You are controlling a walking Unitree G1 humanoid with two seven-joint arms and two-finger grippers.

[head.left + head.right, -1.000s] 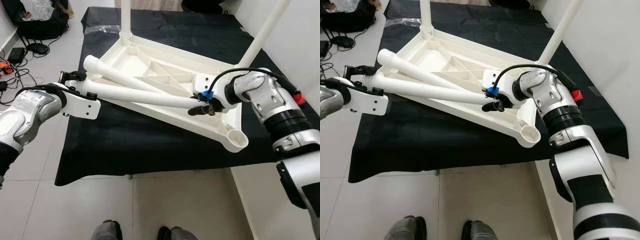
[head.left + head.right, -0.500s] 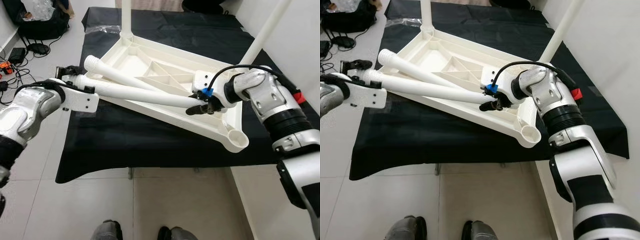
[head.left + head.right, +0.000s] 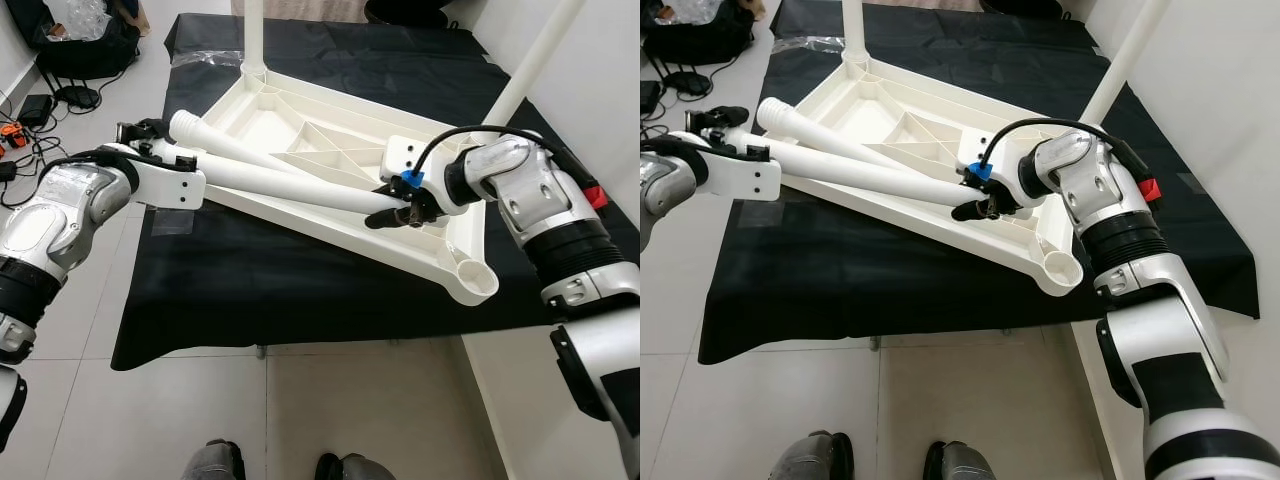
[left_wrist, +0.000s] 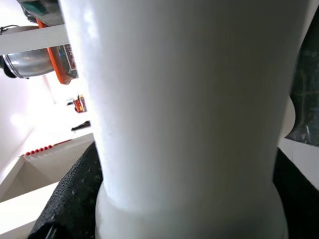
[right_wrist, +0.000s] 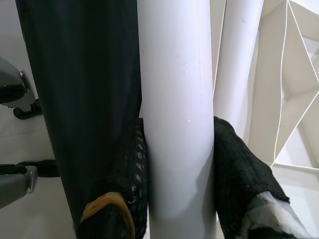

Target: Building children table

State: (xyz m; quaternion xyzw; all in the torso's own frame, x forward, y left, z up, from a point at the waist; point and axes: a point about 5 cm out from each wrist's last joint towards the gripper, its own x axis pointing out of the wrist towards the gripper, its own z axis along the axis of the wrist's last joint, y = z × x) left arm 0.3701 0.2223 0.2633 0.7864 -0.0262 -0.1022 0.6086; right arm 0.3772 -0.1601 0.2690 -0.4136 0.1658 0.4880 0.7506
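Both clamped on long white plastic table leg (image 3: 290,187): left gripper (image 3: 150,152) at left end, right gripper (image 3: 395,212) at right. Could twist loose through uneven lifting, striking upturned white plastic tabletop (image 3: 330,150).

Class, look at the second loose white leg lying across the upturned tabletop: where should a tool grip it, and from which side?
Probably on the loose leg's bare round shaft near its flared end, coming from above with the tool's fingers straddling it. That end overhangs the tabletop's rim on the robot's left; further along, the held leg, gripped by the left tool and right tool, crowds it.
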